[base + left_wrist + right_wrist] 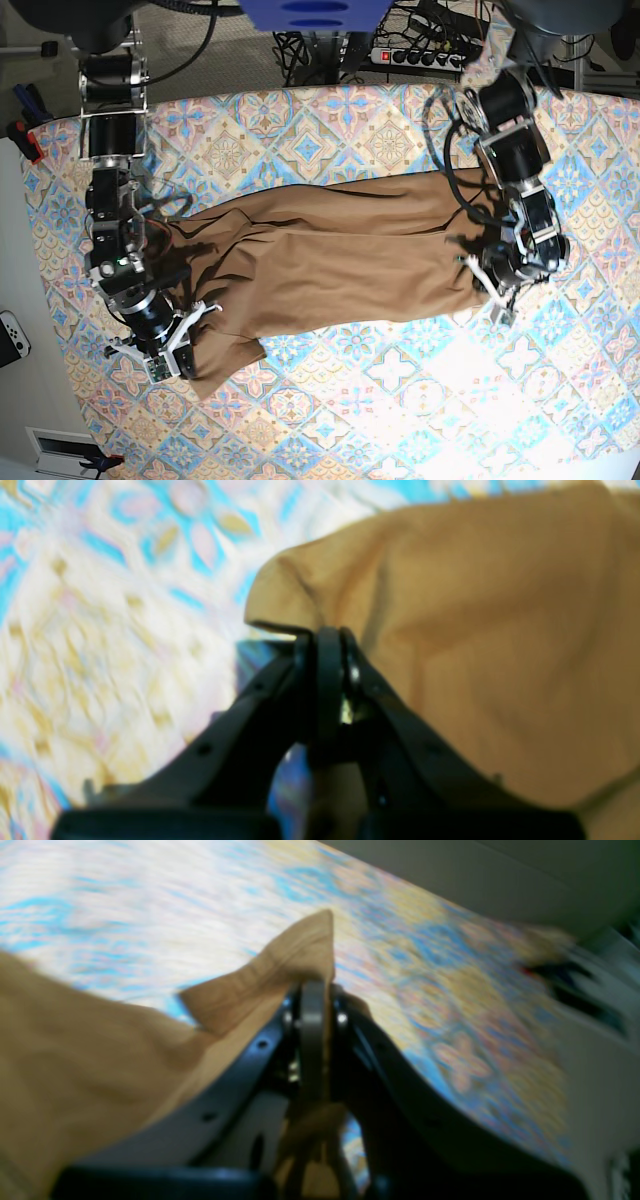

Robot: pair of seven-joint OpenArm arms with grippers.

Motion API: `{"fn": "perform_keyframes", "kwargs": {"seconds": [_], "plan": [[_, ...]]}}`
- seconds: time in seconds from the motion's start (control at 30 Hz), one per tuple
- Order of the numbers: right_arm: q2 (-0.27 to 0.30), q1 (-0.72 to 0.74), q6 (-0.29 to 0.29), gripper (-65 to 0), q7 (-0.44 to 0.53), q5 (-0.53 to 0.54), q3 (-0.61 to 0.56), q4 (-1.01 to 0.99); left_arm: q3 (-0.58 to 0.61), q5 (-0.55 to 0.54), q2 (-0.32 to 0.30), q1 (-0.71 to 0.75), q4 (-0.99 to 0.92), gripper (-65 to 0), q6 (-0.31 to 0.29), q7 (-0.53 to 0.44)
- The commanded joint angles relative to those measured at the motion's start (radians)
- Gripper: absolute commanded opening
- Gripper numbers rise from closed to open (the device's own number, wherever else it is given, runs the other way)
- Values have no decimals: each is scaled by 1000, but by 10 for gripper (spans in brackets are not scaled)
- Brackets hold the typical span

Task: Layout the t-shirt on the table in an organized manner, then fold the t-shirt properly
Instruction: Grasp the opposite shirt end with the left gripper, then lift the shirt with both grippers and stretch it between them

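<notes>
The tan-brown t-shirt lies stretched in a long band across the patterned table, slightly lifted at both ends. My left gripper, on the right of the base view, is shut on the shirt's right end. The left wrist view shows its jaws pinched together on a fabric edge of the t-shirt. My right gripper, at the lower left, is shut on the shirt's left corner. In the right wrist view a folded tip of the t-shirt sticks up from the closed jaws.
Cables and a power strip lie beyond the table's far edge. A white controller and a red-handled tool sit off the table's left side. The table edge runs close to the right gripper.
</notes>
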Motion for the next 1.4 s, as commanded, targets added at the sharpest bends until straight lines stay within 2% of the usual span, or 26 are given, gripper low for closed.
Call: {"fn": "perform_keyframes", "kwargs": {"seconds": [0.0, 0.1, 0.2, 0.63, 0.8, 0.93, 1.37], "plan": [[-15, 31, 4, -650, 36, -4, 3, 18, 3, -2, 3, 9, 63, -650, -3, 41], [-22, 31, 4, -650, 36, -43, 3, 18, 6, -38, 9, 75, 214, -650, -3, 92], [-22, 31, 1, -650, 36, -38, 5, 18, 8, -56, 9, 105, 293, -650, -3, 125], [-24, 23, 1, -650, 36, -38, 167, 29, 3, -56, 11, 165, 448, -650, -3, 133], [-24, 22, 1, -650, 30, -38, 206, 29, 2, -58, 6, 198, 529, -650, -3, 198], [-56, 22, 4, -650, 27, -38, 242, 55, 3, -50, 6, 251, 592, -650, -3, 204], [-87, -185, 4, -650, 28, -38, 269, 162, 3, -48, 5, 386, 732, -650, -3, 204]]}}
